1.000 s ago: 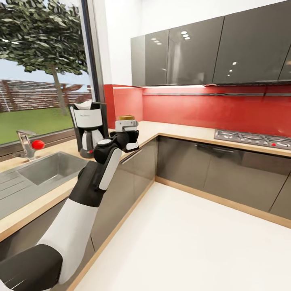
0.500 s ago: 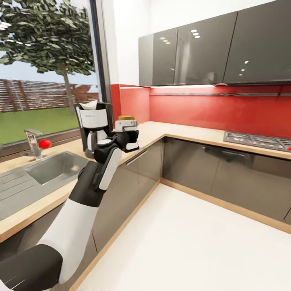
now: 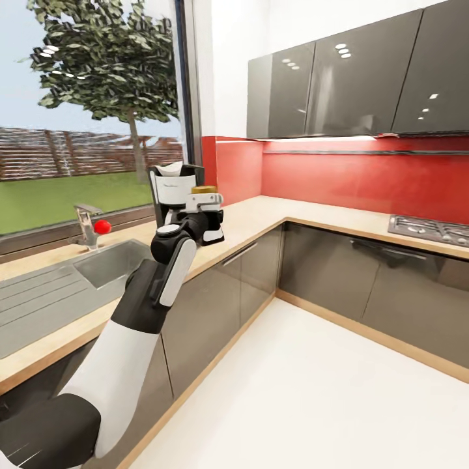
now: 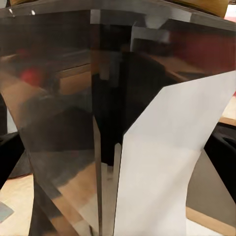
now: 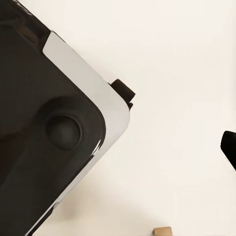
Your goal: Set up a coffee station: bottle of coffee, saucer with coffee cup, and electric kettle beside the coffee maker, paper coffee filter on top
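Kitchen corner: wood-grain countertop (image 3: 260,218) over grey cabinets, sink (image 3: 111,260) under the window. Left gripper (image 3: 203,203) clamped on bottle of coffee (image 3: 204,191), raised at counter height, just in front of coffee maker (image 3: 170,189); probably carried high to clear the edge before set-down beside the machine. Bottle upright, long axis vertical, gold cap up. White paper cone already sitting atop maker. Right gripper state: cannot tell.
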